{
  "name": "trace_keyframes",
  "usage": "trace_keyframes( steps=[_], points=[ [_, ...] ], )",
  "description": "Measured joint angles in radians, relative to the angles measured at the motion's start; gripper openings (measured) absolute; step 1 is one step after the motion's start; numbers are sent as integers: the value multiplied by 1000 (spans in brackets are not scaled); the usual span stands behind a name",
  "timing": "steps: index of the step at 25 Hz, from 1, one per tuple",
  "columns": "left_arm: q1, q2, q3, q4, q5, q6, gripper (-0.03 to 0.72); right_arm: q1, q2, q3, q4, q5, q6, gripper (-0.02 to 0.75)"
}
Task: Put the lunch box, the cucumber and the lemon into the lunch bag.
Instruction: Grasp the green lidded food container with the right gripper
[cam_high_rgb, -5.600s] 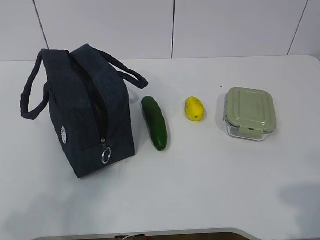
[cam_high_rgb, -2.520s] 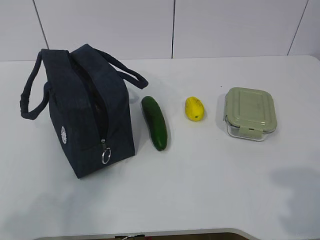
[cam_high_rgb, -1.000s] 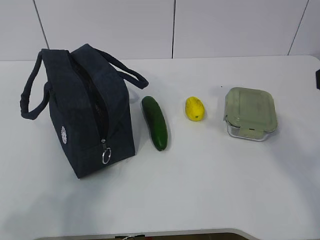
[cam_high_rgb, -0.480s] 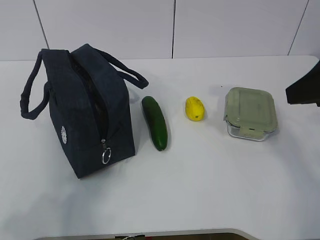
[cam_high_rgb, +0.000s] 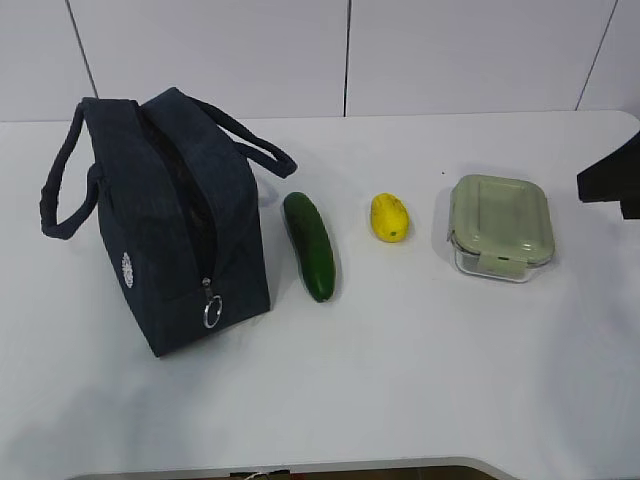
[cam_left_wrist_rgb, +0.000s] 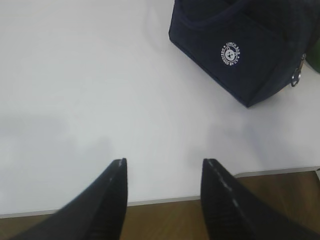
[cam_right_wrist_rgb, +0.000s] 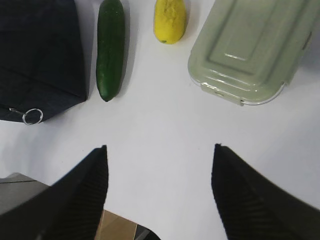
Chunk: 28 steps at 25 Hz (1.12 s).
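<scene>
The navy lunch bag (cam_high_rgb: 170, 220) stands upright at the table's left, handles up, its ring pull (cam_high_rgb: 212, 312) hanging at the near end. Right of it in a row lie the dark green cucumber (cam_high_rgb: 310, 245), the yellow lemon (cam_high_rgb: 388, 217) and the green-lidded lunch box (cam_high_rgb: 500, 225). My right gripper (cam_right_wrist_rgb: 159, 147) hovers open and empty on the near side of the row, with cucumber (cam_right_wrist_rgb: 110, 47), lemon (cam_right_wrist_rgb: 170, 20) and lunch box (cam_right_wrist_rgb: 247, 47) beyond its fingertips. My left gripper (cam_left_wrist_rgb: 164, 162) is open and empty over the table's front edge, short of the lunch bag (cam_left_wrist_rgb: 240, 45).
A dark part of my right arm (cam_high_rgb: 612, 180) juts in at the exterior view's right edge, beside the lunch box. The white table (cam_high_rgb: 420, 370) ends at a front edge (cam_left_wrist_rgb: 165, 200) just under my left fingertips. A white panelled wall stands behind.
A dark part of the right arm has come into the exterior view at its right edge. Bag, cucumber, lemon and lunch box have not moved.
</scene>
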Motion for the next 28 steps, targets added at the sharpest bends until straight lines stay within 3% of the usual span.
trace_keyframes(
  steps=[11, 20, 28],
  points=[
    [0, 0, 0, 0, 0, 0, 341, -85, 219, -21, 163, 43, -205, 515],
    [0, 0, 0, 0, 0, 0, 341, -122, 395, -192, 181, 98, -224, 513],
    [0, 0, 0, 0, 0, 0, 341, -167, 494, -219, 248, 112, -240, 513]
  ],
)
